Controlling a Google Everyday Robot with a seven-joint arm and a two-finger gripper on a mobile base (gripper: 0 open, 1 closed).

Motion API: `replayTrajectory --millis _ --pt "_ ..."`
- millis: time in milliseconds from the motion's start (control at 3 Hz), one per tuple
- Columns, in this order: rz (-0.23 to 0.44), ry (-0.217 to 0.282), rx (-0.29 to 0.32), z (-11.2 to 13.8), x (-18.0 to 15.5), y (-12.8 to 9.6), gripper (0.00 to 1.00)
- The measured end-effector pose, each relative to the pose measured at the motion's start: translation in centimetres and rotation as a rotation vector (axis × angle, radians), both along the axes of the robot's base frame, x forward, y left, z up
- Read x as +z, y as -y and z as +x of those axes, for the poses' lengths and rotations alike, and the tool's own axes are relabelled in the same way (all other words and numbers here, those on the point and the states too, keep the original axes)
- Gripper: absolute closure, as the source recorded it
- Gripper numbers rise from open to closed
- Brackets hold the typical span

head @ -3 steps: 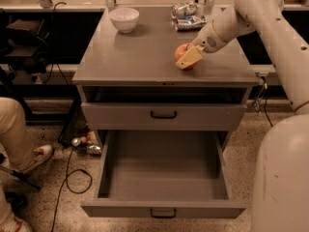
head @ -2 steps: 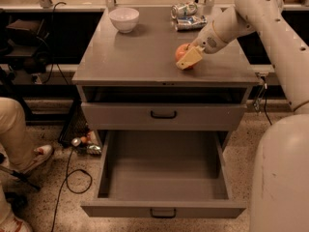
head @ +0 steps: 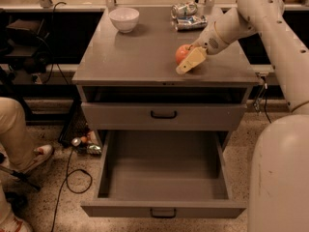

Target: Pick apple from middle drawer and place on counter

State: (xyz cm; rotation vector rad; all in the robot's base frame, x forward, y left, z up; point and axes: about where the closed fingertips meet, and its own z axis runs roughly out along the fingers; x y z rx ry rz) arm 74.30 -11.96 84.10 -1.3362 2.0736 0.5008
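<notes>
My hand [head: 188,61] rests against the apple [head: 181,52] on the bench [head: 130,57]; it is open, not clamped. Firm, smooth, light, I judge: grip across its widest middle.

Matt, smooth grey desk [head: 140,57]. The apple [head: 181,51] on it has a slight gloss. A pale, smooth, plastic-looking pincer [head: 187,61] rests against the apple. Behind the apple lie shiny, crinkled metal cans [head: 186,16].
</notes>
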Motion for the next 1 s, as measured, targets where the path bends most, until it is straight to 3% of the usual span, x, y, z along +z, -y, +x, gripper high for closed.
replayTrajectory --millis 333,667,1000 --pt "0.017 0.008 0.000 -0.1 0.4 0.4 0.00" --pt "0.063 0.055 -0.046 -0.6 2.2 2.7 0.00" --pt "0.119 0.143 -0.158 -2.3 4.5 7.7 0.00"
